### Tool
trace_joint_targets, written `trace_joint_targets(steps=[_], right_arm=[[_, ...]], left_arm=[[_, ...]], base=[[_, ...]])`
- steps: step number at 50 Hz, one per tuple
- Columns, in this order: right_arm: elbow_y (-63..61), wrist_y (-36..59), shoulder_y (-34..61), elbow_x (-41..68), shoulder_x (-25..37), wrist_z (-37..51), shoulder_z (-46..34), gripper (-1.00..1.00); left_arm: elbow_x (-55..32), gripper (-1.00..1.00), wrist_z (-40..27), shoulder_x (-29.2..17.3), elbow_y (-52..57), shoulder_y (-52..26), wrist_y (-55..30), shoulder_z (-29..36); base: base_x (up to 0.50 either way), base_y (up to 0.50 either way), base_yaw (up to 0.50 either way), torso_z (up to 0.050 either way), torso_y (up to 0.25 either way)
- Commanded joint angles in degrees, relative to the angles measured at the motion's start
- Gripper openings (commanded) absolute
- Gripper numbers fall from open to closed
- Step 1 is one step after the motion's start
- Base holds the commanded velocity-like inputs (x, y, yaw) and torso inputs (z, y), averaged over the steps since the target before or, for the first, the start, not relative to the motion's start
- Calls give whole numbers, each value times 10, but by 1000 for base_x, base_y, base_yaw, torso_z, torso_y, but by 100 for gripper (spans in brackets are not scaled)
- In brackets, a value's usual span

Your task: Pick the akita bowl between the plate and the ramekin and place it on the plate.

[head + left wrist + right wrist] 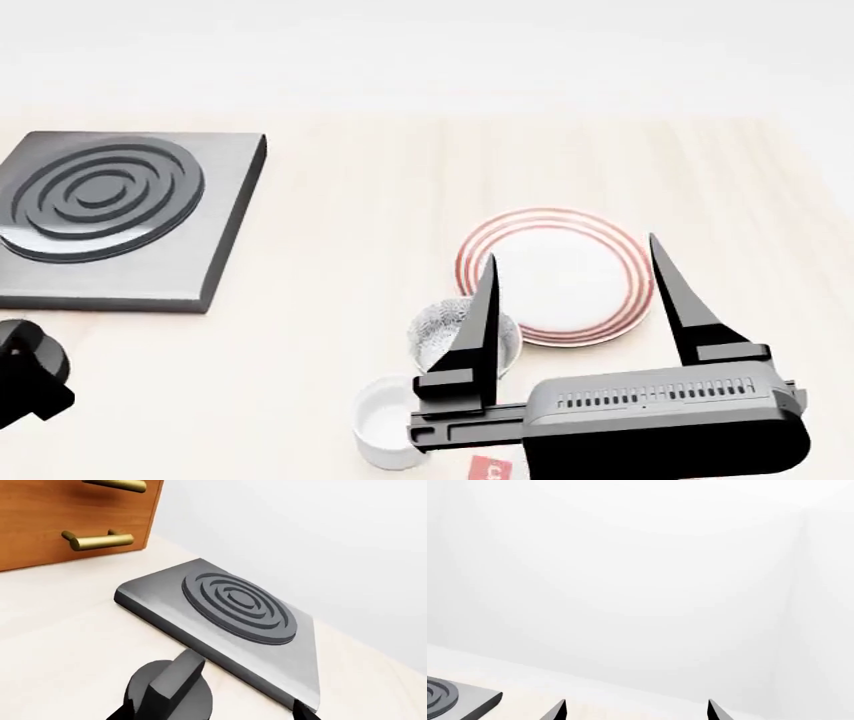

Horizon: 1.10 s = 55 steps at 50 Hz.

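Left wrist view: grey hotplate (230, 612) on the pale tabletop (60, 630) below a wooden drawer front (73, 515) with brass handles, left gripper (167, 695) only partly in frame, state of its fingers impossible to tell. Head view: right gripper (574, 290) released, fingers spread wide over the near middle of the tabletop, one finger covering part of the akita bowl (438, 335), bowl resting between the plate (561, 275) and the ramekin (380, 425), touching or nearly touching the plate rim; recommended: shift toward the bowl, centre the rim between the fingers, descend vertically, close gently, avoid nudging ramekin or plate. Right wrist view: two fingertips well apart, hotplate corner, blank wall; bowl not visible.
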Motion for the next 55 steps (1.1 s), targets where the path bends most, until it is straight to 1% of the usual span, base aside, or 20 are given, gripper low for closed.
trace_joint_targets(steps=[1, 46, 48, 55], right_arm=[[-1, 1, 0, 2, 2, 2, -1, 100], [9, -1, 1, 12, 7, 14, -2, 100], [7, 2, -1, 44, -11, 12, 24, 100], [20, 7, 2, 35, -11, 22, 18, 100]], left_arm=[[-2, 100, -1, -1, -2, 0, 4, 3], [-10, 100, -7, -7, -5, 1, 9, 11], [-11, 100, -9, -7, -3, 1, 7, 11], [-13, 100, -10, -8, -2, 1, 7, 11]], base=[[273, 0, 0, 0, 0], [276, 0, 0, 0, 0], [205, 0, 0, 0, 0], [0, 0, 0, 0, 0]])
